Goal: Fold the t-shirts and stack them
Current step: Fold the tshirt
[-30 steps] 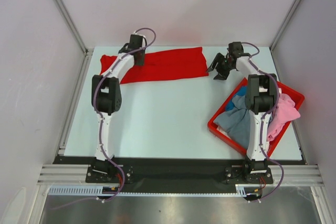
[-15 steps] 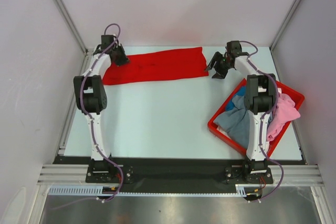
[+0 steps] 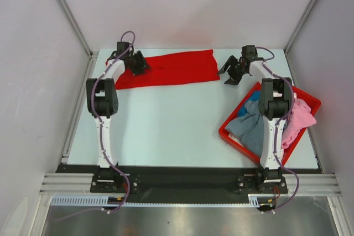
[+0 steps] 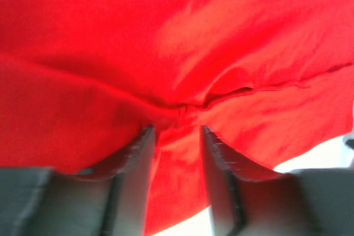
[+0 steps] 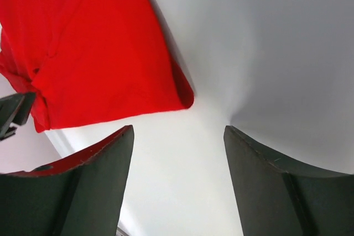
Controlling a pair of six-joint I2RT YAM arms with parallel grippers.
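A bright red t-shirt [image 3: 177, 67] lies in a long band along the far side of the table. My left gripper [image 3: 138, 63] rests on its left end. In the left wrist view the jaws of the left gripper [image 4: 177, 128] stand apart, and the red cloth [image 4: 166, 37] puckers into a crease at their tips. My right gripper [image 3: 228, 74] hovers open just off the shirt's right edge. In the right wrist view only bare table lies between the right gripper's [image 5: 178, 131] fingers, with the shirt's corner [image 5: 94, 53] beyond. More t-shirts, grey-blue [image 3: 251, 128], pink [image 3: 301, 117] and blue [image 3: 253, 96], are heaped in a bin.
The red plastic bin [image 3: 310, 99] sits at the right side of the table, close under the right arm. A pale table top [image 3: 166, 125] stretches between the arms. Metal frame posts and grey walls close in the far corners.
The left gripper swung out to the shirt's far left end, then came back right, and the left end of the shirt still lies about where it did. The right gripper has opened a little wider.
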